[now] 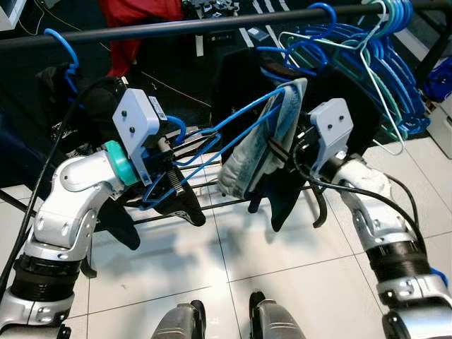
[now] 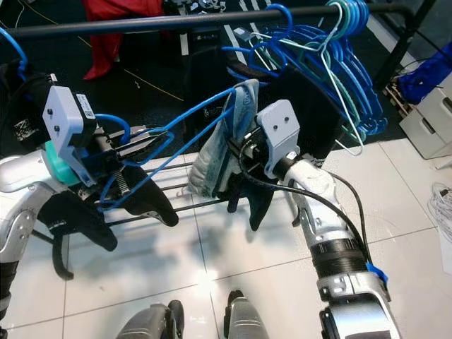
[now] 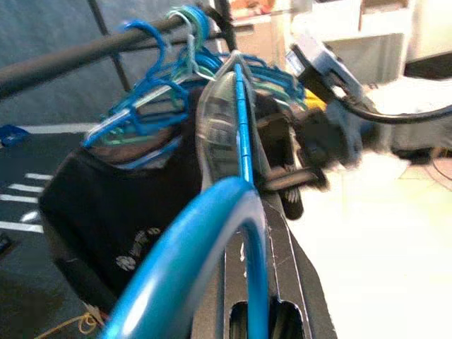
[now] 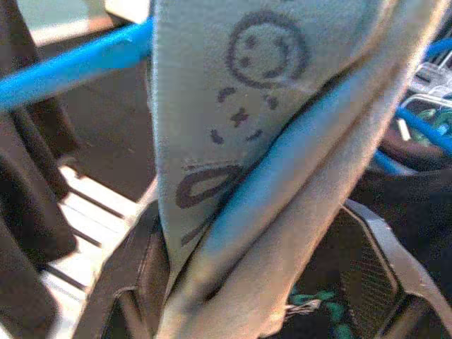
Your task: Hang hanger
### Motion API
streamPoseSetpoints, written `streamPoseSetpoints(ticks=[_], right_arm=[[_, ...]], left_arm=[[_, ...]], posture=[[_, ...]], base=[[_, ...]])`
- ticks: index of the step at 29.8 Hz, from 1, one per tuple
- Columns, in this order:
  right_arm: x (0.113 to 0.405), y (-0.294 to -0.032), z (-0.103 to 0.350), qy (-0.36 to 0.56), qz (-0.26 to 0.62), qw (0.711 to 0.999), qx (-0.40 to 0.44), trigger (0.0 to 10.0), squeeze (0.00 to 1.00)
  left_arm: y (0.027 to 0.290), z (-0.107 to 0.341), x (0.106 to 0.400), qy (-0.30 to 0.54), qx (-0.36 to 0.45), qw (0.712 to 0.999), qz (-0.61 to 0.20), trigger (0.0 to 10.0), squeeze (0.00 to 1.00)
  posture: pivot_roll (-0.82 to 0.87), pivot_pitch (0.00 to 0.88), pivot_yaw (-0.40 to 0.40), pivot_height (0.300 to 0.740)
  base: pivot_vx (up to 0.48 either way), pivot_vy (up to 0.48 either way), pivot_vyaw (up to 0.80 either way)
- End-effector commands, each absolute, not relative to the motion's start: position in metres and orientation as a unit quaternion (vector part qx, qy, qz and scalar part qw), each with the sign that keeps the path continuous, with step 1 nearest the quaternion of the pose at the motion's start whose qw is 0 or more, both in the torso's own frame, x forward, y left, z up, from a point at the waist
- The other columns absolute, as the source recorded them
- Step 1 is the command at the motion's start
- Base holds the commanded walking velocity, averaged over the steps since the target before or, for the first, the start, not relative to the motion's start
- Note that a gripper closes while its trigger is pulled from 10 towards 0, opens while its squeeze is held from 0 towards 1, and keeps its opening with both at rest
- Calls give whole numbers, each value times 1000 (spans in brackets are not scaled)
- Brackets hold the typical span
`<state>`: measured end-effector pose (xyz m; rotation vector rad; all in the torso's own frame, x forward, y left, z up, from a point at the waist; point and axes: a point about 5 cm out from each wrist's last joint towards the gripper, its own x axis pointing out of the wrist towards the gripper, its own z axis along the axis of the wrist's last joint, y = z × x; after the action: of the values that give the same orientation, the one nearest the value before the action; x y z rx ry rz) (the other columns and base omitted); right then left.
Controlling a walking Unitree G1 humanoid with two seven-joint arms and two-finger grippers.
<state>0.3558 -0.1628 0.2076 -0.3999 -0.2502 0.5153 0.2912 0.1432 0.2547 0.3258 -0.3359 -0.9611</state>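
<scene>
- The left gripper (image 1: 169, 152) holds the hook end of a blue hanger (image 1: 212, 141), its black fingers (image 3: 282, 282) clamped on the blue wire.
- The right gripper (image 2: 244, 152) is open at the hanger's other end, its fingers apart on either side of the pale grey-blue cloth (image 1: 265, 138) draped over it; a smiley print on the cloth shows in the right wrist view.
- The hanger lies tilted between the two grippers, below the black rail (image 1: 212, 22) and not hooked on it.
- On the rail to the robot's right hangs a bunch of blue and teal hangers (image 1: 367, 56); a single blue hook (image 1: 63, 49) sits on it to the left.
- Dark garments (image 2: 78, 219) hang below the arms over a white tiled floor (image 1: 296, 282).
</scene>
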Motion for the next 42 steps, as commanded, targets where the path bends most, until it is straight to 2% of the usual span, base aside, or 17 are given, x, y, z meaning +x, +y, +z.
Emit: streamPoseSetpoints(ticks=[1, 3, 7, 19, 27, 28, 31, 32, 34, 35, 36, 37, 38, 42], right_arm=[[356, -165, 205, -121, 248, 939, -206, 0, 0], [357, -166, 217, -154, 245, 931, -221, 0, 0], [355, -162, 224, -173, 257, 927, -213, 0, 0], [350, -147, 229, -206, 286, 920, -169, 0, 0], [346, -161, 223, -198, 267, 926, -177, 0, 0], [345, -167, 219, -183, 266, 927, -190, 0, 0], [345, -167, 219, -183, 266, 927, -190, 0, 0], [343, -173, 213, -160, 270, 922, -225, 0, 0], [343, -173, 213, -160, 270, 922, -225, 0, 0], [341, -180, 206, -133, 277, 914, -264, 10000, 0], [341, -180, 206, -133, 277, 914, -264, 10000, 0], [338, -186, 200, -112, 282, 905, -299, 10000, 0], [336, -190, 195, -99, 285, 893, -333, 10000, 0], [337, -193, 195, -98, 279, 894, -337, 10000, 0]], left_arm=[[141, 253, 287, -156, 155, 853, -473, 10000, 0], [142, 238, 282, -129, 180, 844, -489, 10000, 0], [138, 228, 281, -116, 185, 841, -495, 10000, 0], [134, 220, 284, -103, 187, 848, -486, 10000, 0], [146, 209, 298, -84, 234, 868, -430, 10000, 0], [152, 206, 304, -80, 274, 871, -400, 10000, 0], [152, 206, 304, -80, 274, 871, -400, 10000, 0], [157, 205, 308, -81, 310, 868, -380, 10000, 0], [157, 205, 308, -81, 310, 868, -380, 10000, 0], [160, 207, 311, -85, 332, 865, -368, 10000, 0], [160, 207, 311, -85, 332, 865, -368, 10000, 0], [163, 213, 312, -90, 317, 873, -360, 10000, 0], [164, 217, 313, -97, 328, 868, -359, 10000, 0], [165, 217, 312, -99, 344, 860, -363, 10000, 0]], posture=[[-91, 134, 33, 740], [-92, 128, 31, 740], [-99, 127, 33, 740], [-104, 130, 35, 740], [-112, 142, 36, 740], [-113, 145, 35, 740], [-113, 145, 35, 740], [-117, 148, 36, 740], [-117, 148, 36, 740], [-120, 151, 37, 740], [-120, 151, 37, 740], [-121, 152, 37, 740], [-120, 152, 37, 740], [-118, 152, 38, 740]], base=[[0, 0, 0], [0, 0, 0], [0, 0, 0], [0, 0, 0], [0, 0, 0], [0, 0, 0], [0, 0, 0], [0, 0, 0], [0, 0, 0], [0, 0, 0], [0, 0, 0], [0, 0, 0], [0, 0, 0], [0, 0, 0]])
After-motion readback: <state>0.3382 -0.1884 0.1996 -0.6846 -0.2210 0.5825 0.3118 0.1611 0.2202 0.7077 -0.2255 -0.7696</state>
